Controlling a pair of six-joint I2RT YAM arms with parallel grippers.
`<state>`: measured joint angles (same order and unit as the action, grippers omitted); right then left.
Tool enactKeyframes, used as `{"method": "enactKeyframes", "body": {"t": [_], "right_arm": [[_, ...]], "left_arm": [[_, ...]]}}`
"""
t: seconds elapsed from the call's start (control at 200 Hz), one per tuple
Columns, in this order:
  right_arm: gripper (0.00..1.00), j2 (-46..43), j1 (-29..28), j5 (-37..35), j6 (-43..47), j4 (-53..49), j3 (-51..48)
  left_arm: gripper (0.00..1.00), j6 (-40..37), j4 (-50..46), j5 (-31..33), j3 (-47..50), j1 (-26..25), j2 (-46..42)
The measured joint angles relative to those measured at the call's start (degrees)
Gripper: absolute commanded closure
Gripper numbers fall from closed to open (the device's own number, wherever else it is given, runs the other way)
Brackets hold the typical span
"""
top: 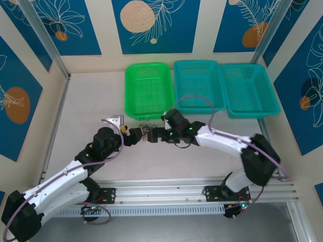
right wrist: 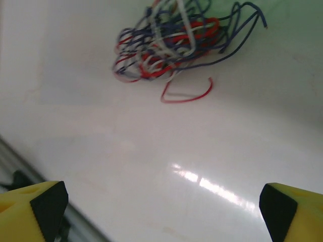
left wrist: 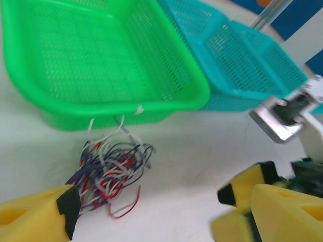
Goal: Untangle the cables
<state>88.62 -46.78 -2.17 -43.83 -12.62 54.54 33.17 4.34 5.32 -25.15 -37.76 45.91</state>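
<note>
The left claw has its two yellow fingers spread, with nothing between them. It sits well above the table. The cables lie just ahead of its left finger and off to that side of its gap, so I judge it is not yet lined up for a pinch.

The cables are thin wires in red, dark blue, black and whitish, and they lie on the table as one knotted clump. In the left wrist view a few whitish ends stick up towards the green basket beyond them. One red wire curls out of the clump on the side nearest the claws. No wire lies fully apart from the rest.

The right claw is also spread wide and holds nothing. The clump is well ahead of it and roughly in line with its gap, with bare table between. In the overhead view the two claws point at each other, with the clump between their tips and a little beyond.

Past the clump stand the green basket and then two teal baskets. All three are empty as far as the pictures show.

I judge the task barely begun, if at all. Nothing is separated or gripped, so all the pulling apart is left to do. The loose red curl looks like the easiest first pick.
</note>
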Motion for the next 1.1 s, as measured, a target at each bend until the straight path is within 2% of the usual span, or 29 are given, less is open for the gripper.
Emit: {"method": "enactKeyframes", "body": {"t": [0.11,0.23,0.315,0.475,0.575,0.765,0.97,1.05,1.1], "right_arm": [[0.00,8.2,-0.3,-3.0,0.0,4.7,3.3],[0.11,13.7,-0.3,-5.5,-0.1,12.0,4.4],[0.29,16.0,-0.2,-6.5,-0.3,15.5,4.5],[0.82,19.3,-0.1,-7.0,-0.5,19.6,6.4],[1.00,19.7,-0.1,-6.8,-0.1,21.1,6.4],[1.00,15.3,-0.5,-4.9,2.1,23.5,-1.1],[1.00,5.6,-0.7,-1.9,6.2,18.5,-9.4],[1.00,0.6,-0.3,-1.8,8.2,15.0,-11.0],[1.00,-1.8,0.1,-1.5,9.4,13.7,-11.5]], "left_arm": [[0.08,-2.3,-3.8,2.2,0.0,0.0,-0.4],[0.07,-4.7,-7.0,4.2,0.0,0.0,-1.9],[0.05,-5.3,-7.8,5.2,0.0,0.0,-2.5],[0.02,-6.1,-8.2,5.9,0.3,0.0,-2.3],[0.00,-6.3,-8.2,6.3,0.5,0.0,-1.9],[0.00,-6.1,-8.3,6.8,0.4,0.0,0.2],[0.00,-5.8,-10.4,6.2,-2.5,0.6,5.4],[0.06,-5.2,-10.3,4.1,-3.8,1.6,7.1],[0.14,-4.9,-9.7,2.2,-4.3,2.2,8.0]]}}
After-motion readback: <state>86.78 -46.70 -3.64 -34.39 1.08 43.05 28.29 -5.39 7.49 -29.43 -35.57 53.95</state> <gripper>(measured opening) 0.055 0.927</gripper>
